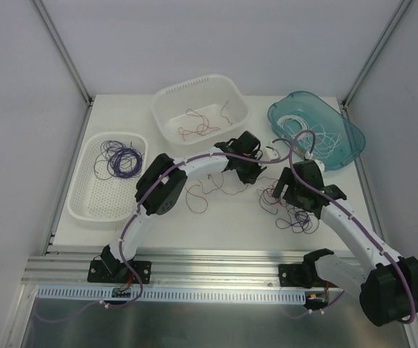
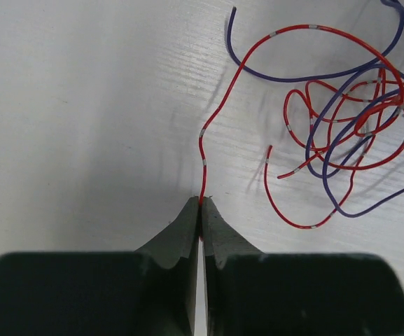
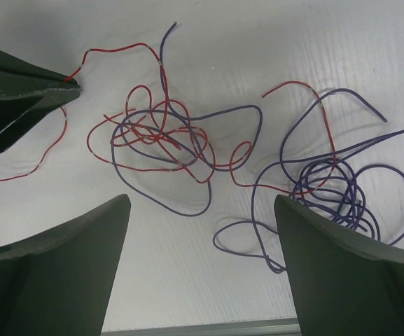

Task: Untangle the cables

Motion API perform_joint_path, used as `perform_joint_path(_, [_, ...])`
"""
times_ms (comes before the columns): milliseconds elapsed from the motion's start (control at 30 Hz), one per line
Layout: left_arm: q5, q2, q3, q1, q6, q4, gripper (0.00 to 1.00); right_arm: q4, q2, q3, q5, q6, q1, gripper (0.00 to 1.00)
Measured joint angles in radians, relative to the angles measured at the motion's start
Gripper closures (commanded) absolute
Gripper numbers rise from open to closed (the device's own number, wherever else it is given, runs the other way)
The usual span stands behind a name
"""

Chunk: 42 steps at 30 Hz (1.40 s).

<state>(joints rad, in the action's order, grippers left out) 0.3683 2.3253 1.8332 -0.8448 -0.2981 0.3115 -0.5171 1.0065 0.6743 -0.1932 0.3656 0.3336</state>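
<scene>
My left claw (image 2: pixel 200 207) pinches, partway along, a red cable (image 2: pixel 219 112) that runs into the red-and-purple tangle (image 2: pixel 349 119) on the table (image 2: pixel 82 105). I should draw it out slowly, sideways; my right claw (image 3: pixel 200 203), spread above, can pin the rest.

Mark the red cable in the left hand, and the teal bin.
red cable (image 2: pixel 202 178): left wrist view, stretch just above the left hand (image 2: pixel 201 203).
teal bin (image 1: pixel 350 139): top external view, its right wall.
</scene>
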Motion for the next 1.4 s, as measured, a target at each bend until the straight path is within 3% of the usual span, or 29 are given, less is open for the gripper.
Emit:
perform_joint_path(333, [-0.001,-0.101,-0.14,0.0,0.028,-0.015,1.0,0.166,0.249,-0.002,0.026,0.057,0.0,0.17])
perform_joint_path(433, [-0.004,-0.169,-0.193,0.003,0.061,-0.01,1.0,0.205,0.322,-0.002,0.023,0.071,0.0,0.24])
perform_joint_path(567, [0.001,-0.274,-0.257,0.028,0.128,-0.005,1.0,0.247,0.361,-0.013,0.007,0.089,0.0,0.42])
perform_joint_path(733, [0.02,-0.456,-0.34,0.102,0.212,-0.004,1.0,0.253,0.364,-0.019,-0.031,0.11,-0.001,0.52])
perform_joint_path(1100, [0.053,-0.888,-0.426,0.377,0.414,0.033,1.0,0.24,0.29,-0.079,-0.051,0.141,-0.055,0.54])
perform_joint_path(1300, [0.104,-0.971,-0.332,0.531,0.484,0.128,1.0,0.206,0.237,-0.11,-0.057,0.142,-0.09,0.53])
perform_joint_path(1400, [0.134,-0.985,-0.273,0.552,0.501,0.15,1.0,0.181,0.22,-0.116,-0.057,0.14,-0.097,0.52])
